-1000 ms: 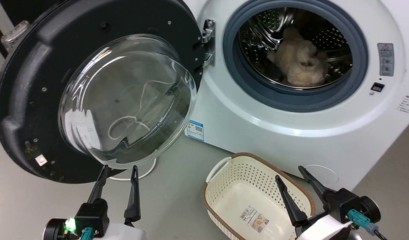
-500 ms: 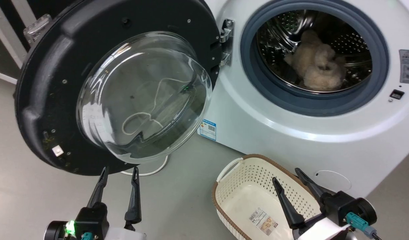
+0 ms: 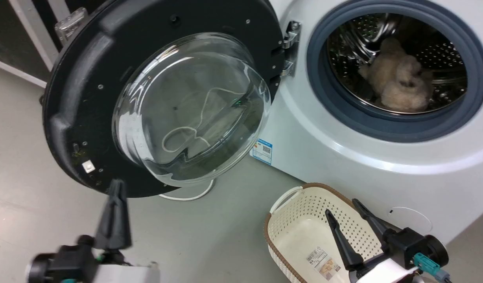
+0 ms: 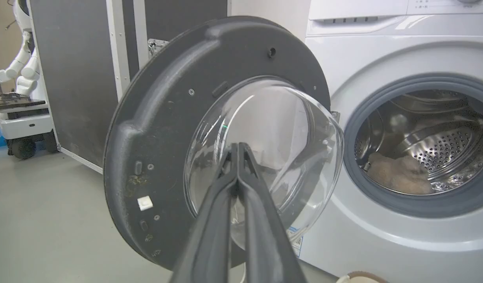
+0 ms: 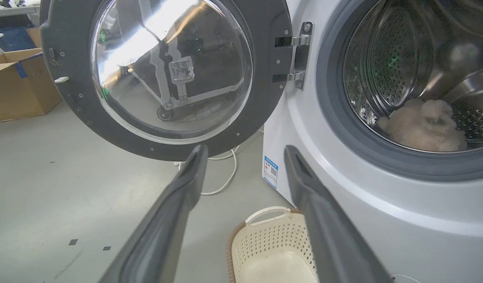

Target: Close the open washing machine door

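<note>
Washing machine door (image 3: 80, 98): round, black-rimmed, swung wide open on a metal hinge (image 3: 289, 53) at the washer's (image 3: 343, 157) left, clear glass bowl (image 3: 194, 110) bulging forward. Drum opening: grey-blue rubber ring (image 3: 324, 106), beige fluffy item (image 3: 400, 84) inside. Blue sticker (image 3: 263, 151) low on the white front. White cable (image 3: 190, 195) on the grey floor (image 3: 29, 177) below the door. Cream perforated basket (image 3: 304, 208), brown rim, beside the washer. Right gripper (image 3: 341, 207): fingers apart, over the basket. Left gripper (image 3: 115, 192): blurred, one dark shape just below the door's rim.

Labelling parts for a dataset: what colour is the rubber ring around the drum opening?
Grey-blue, a plain colour with no pattern. The rubber ring shows best in the head view.
</note>
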Controlling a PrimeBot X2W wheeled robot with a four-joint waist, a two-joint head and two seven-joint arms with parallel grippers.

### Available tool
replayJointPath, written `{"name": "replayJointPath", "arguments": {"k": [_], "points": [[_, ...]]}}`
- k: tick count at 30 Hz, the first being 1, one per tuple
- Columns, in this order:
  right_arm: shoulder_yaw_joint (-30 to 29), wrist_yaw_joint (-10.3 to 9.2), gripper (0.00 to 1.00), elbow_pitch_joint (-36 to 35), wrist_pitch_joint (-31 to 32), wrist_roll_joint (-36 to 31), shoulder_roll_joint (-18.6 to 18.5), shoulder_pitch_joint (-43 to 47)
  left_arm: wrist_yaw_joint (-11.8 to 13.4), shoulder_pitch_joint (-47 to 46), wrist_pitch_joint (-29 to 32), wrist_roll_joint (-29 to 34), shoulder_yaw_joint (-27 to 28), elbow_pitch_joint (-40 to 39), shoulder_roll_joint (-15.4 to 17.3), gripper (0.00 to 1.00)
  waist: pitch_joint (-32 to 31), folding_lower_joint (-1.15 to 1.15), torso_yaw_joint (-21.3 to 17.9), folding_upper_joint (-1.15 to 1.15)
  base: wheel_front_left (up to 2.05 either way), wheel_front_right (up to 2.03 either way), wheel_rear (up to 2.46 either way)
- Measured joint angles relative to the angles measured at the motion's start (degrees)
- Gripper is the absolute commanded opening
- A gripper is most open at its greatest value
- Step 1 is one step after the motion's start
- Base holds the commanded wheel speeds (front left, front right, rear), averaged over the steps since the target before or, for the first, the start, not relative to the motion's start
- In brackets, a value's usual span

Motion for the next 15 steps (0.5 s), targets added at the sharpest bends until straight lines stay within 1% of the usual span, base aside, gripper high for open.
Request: {"name": "replayJointPath", "arguments": {"k": [4,7,8,9,10,13,15], "points": [[-0.63,0.0,1.0,-0.66,-0.49,0.0,0.01,0.7,-1.96,-2.07,-0.4,-2.42,3.69,-3.57,0.07,0.0,0.76,0.0,0.88,0.0,0.0,0.0,0.0],[-1.47,0.0,1.0,-0.97,-0.77,-0.1,-0.03,1.5,-3.99,-6.11,-0.83,-7.45,7.53,-3.72,0.3,0.0,1.5,0.0,1.55,0.0,0.0,0.0,0.0],[-2.5,0.0,1.0,-1.41,-1.14,-0.22,-0.21,2.36,-5.04,-11.85,-0.09,-13.91,11.54,-1.25,2.32,0.0,2.3,0.01,2.24,0.0,0.0,0.0,0.0],[-2.53,0.0,1.0,-1.64,-1.29,-0.36,-0.27,2.45,-5.05,-13.99,1.12,-16.37,13.32,-0.33,3.25,0.0,2.59,0.0,2.37,0.0,0.0,0.0,0.0],[-2.46,0.0,1.0,-2.21,-1.68,-0.35,-0.59,2.43,-4.97,-20.68,5.99,-23.95,19.35,3.54,7.4,0.0,3.89,0.0,2.01,0.0,0.0,0.0,0.0],[-2.11,0.0,1.0,-2.37,-1.75,-0.34,-1.48,2.28,-4.17,-27.0,11.93,-30.02,23.74,8.78,11.71,0.0,5.33,0.01,0.79,0.0,0.0,0.0,0.0],[-1.96,0.0,1.0,-2.49,-1.87,-0.33,-2.13,2.15,-3.07,-30.87,15.79,-33.6,25.49,12.74,13.44,0.0,6.1,0.0,-0.14,0.0,0.0,0.0,0.0]]}}
